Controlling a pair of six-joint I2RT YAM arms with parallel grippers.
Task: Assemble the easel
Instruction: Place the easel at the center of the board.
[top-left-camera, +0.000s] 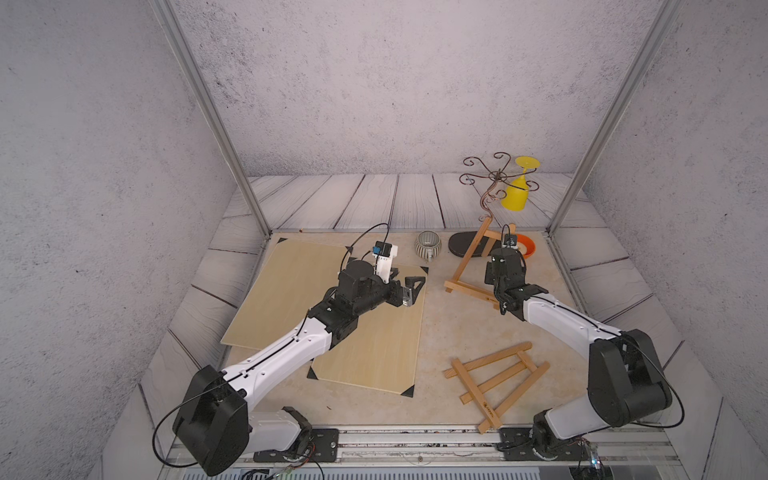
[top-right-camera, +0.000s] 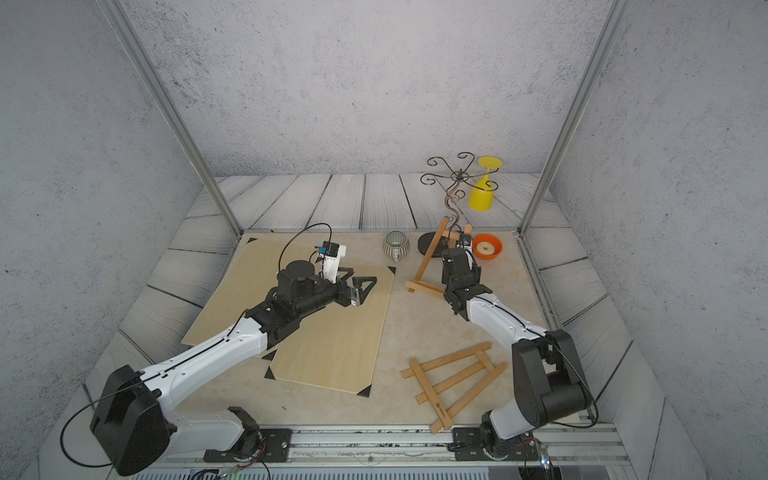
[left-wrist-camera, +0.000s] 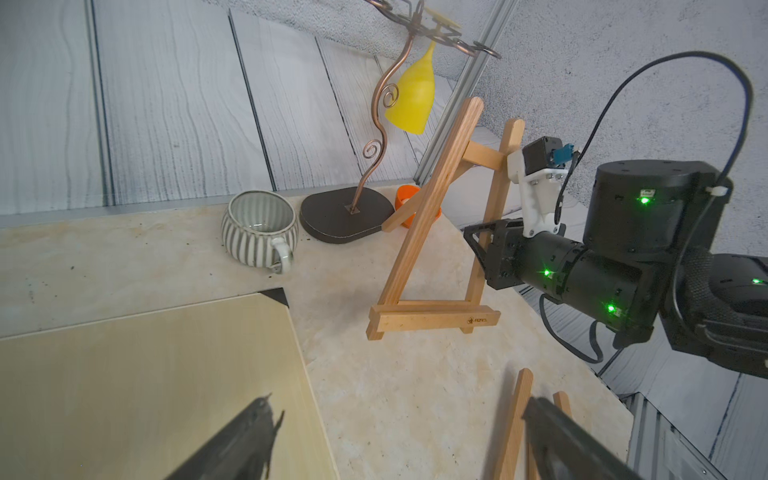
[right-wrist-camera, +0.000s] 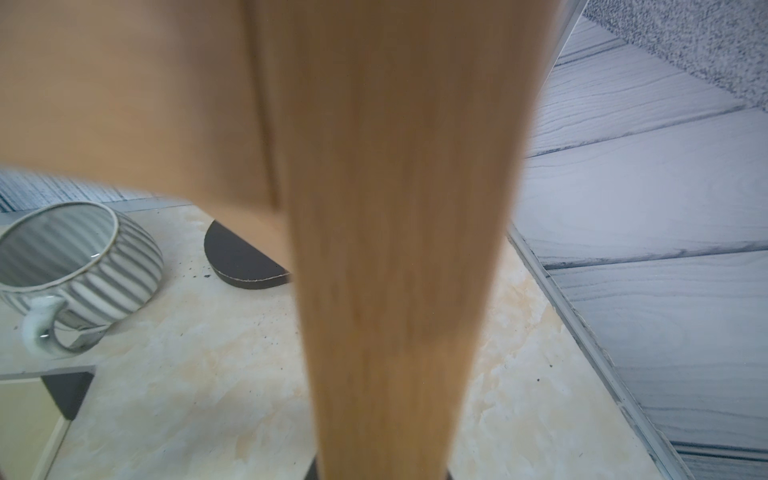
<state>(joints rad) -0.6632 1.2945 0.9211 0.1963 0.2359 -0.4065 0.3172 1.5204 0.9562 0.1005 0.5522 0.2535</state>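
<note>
left hand (top-left-camera: 405, 284) hovers over the board (top-left-camera: 374, 345) with its fingers wide apart, holding nothing. right hand (left-wrist-camera: 482, 245) is clamped on one leg of the easel (left-wrist-camera: 424, 216), which stands upright at the back right of the surface (top-left-camera: 449, 332), just in front of the stand base (left-wrist-camera: 345, 216) and near the mug (left-wrist-camera: 257, 232). a second easel (top-left-camera: 494, 374) lies flat near the front, apart from both hands.
</note>
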